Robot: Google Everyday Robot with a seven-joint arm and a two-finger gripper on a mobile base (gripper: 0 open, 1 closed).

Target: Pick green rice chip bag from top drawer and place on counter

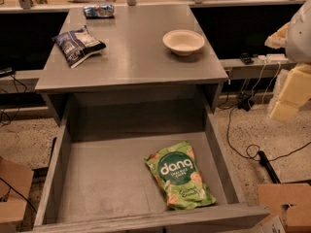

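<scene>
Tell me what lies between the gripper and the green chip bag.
In the camera view, the gripper hangs at the right edge; between it and the bag lie a strip of floor, then the drawer's right wall.

Place: lab or workshop.
Claw (pixel 285 106): right edge, beside the counter (pixel 141 57).
Below claw: loose cables (pixel 231 142) on speckled floor (pixel 272 135).

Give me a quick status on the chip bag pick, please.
Gripper off right, outside the top drawer. Green rice chip bag flat in drawer's front right, untouched. Nothing on top of it; bowl sits on the counter.
</scene>
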